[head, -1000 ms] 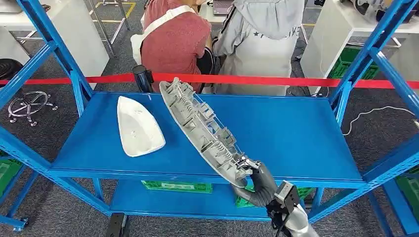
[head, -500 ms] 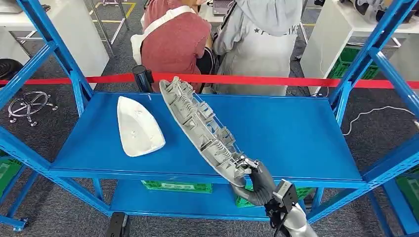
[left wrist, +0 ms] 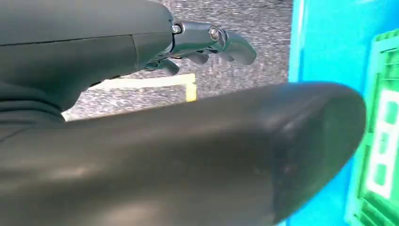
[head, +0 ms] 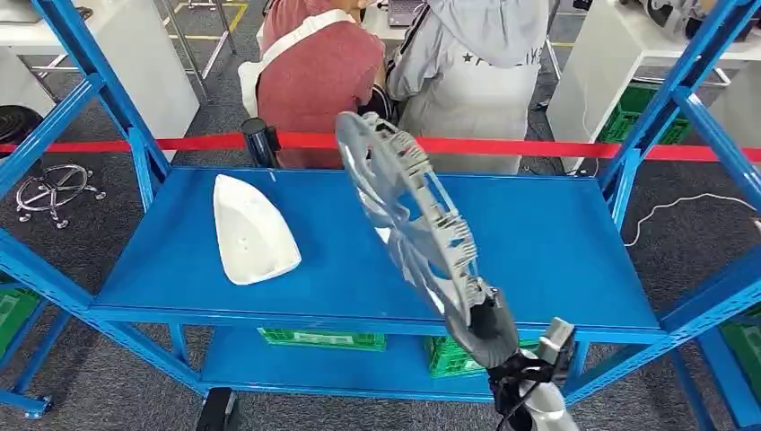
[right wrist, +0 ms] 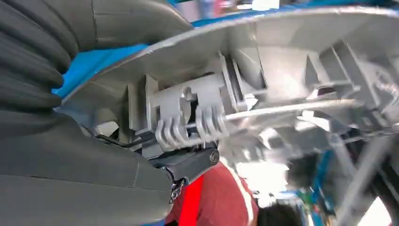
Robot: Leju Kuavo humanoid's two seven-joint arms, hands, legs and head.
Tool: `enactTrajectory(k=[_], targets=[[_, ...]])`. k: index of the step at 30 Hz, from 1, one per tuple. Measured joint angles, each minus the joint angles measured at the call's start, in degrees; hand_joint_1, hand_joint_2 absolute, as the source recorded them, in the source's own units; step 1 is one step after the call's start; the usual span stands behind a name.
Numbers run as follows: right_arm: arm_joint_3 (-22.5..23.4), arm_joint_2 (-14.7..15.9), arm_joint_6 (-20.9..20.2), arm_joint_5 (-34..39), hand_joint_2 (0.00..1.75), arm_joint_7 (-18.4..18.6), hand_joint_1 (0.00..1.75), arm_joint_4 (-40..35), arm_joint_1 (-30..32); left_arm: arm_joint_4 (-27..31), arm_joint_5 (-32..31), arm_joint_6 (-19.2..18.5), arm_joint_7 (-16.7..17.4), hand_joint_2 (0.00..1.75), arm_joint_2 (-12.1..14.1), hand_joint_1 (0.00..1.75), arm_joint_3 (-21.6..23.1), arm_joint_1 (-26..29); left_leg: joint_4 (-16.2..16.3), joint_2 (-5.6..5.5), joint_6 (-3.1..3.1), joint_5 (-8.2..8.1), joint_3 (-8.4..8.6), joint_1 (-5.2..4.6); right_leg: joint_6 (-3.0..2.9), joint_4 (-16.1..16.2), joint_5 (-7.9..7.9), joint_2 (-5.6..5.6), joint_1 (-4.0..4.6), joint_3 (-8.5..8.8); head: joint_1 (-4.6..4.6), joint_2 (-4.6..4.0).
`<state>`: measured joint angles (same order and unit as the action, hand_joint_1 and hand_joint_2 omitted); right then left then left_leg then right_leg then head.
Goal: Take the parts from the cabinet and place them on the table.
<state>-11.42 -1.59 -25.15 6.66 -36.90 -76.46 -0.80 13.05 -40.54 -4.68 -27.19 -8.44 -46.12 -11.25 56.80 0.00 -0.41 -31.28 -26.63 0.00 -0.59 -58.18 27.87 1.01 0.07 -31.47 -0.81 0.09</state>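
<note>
Right hand (head: 491, 328) grips the near rim of the round grey wheel cover (head: 408, 211), raised over the blue shelf (head: 538, 242); rigid, light, lever-prone, so a more central hold looks steadier. Left hand (left wrist: 207, 40) holds nothing, fingers loosely curled.

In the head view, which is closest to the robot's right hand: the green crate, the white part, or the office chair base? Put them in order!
From the right hand:
1. Green crate, on the lower shelf just beside it.
2. White part, on the shelf's left side.
3. Chair base, on the floor at far left.
</note>
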Motion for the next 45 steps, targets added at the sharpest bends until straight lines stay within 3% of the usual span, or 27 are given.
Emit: enactTrajectory(k=[5, 9, 13, 17, 23, 28, 33, 45], targets=[[8.59, -0.2, -1.1, 2.98, 1.75, -0.26, 1.75, 4.93, -0.33, -0.07, 0.13, 0.53, 1.03, 0.0, 0.53, 0.0, 0.35, 0.87, 0.0, -0.09, 0.01, 0.0, -0.09, -0.04, 0.02, 0.01, 0.02, -0.07, -0.01, -0.06, -0.02, 0.0], [15.49, -0.33, -4.84, 2.65, 1.75, -0.5, 1.75, 7.34, 0.48, -0.11, 0.09, 0.7, 1.01, 0.0, 0.99, 0.0, 0.57, 2.0, 0.01, -0.21, 0.02, -0.01, -0.12, -0.16, 0.08, 0.01, 0.07, -0.19, -0.02, -0.1, 0.0, 0.0], [22.41, -1.42, -9.82, 5.05, 1.75, -0.46, 1.75, 1.52, 3.83, -0.13, 0.02, 0.87, 0.92, 0.0, 1.27, 0.0, 0.57, 2.6, 0.01, -0.38, 0.03, -0.02, -0.29, -0.17, 0.13, 0.01, 0.11, -0.39, -0.08, -0.15, -0.02, 0.0], [26.0, -3.22, -9.16, 1.75, 1.75, -0.52, 1.75, -8.64, 6.91, -0.2, 0.02, 0.96, 0.75, 0.0, 1.55, 0.0, 0.57, 2.7, 0.0, -0.35, 0.03, -0.02, -0.34, -0.16, 0.13, 0.01, 0.11, -0.31, -0.17, -0.25, -0.02, 0.0], [25.58, -4.96, -3.06, -4.63, 1.75, -0.52, 1.75, -24.32, 10.74, -0.28, -0.24, 1.05, 0.61, 0.0, 1.66, 0.0, 0.74, 2.82, 0.0, -0.4, 0.05, 0.02, -0.46, -0.16, 0.13, 0.0, 0.11, -0.45, -0.17, -0.33, 0.0, 0.0], [21.52, -5.09, 2.28, -7.9, 1.75, -0.52, 1.75, -34.5, 12.94, -0.33, -0.74, 1.03, 0.99, 0.0, 1.6, 0.0, 1.14, 2.81, -0.01, -0.38, 0.05, 0.03, -0.47, -0.15, 0.12, 0.0, 0.11, -0.42, -0.16, -0.34, 0.0, 0.0], [18.68, -5.03, 4.85, -8.49, 1.75, -0.52, 1.75, -39.12, 14.02, -0.39, -1.24, 0.72, 1.49, 0.0, 1.36, 0.0, 1.64, 2.78, 0.0, -0.39, 0.06, 0.03, -0.47, -0.19, 0.13, 0.0, 0.11, -0.44, -0.14, -0.35, 0.0, 0.0], [17.21, -4.04, 4.93, -7.8, 1.75, -0.52, 1.75, -43.17, 15.83, -0.59, -1.99, 0.09, 3.54, 0.0, 0.92, 0.0, 2.51, 2.24, 0.01, -0.37, 0.07, 0.02, -0.47, -0.21, 0.14, 0.01, 0.1, -0.42, -0.19, -0.34, 0.0, 0.0]])
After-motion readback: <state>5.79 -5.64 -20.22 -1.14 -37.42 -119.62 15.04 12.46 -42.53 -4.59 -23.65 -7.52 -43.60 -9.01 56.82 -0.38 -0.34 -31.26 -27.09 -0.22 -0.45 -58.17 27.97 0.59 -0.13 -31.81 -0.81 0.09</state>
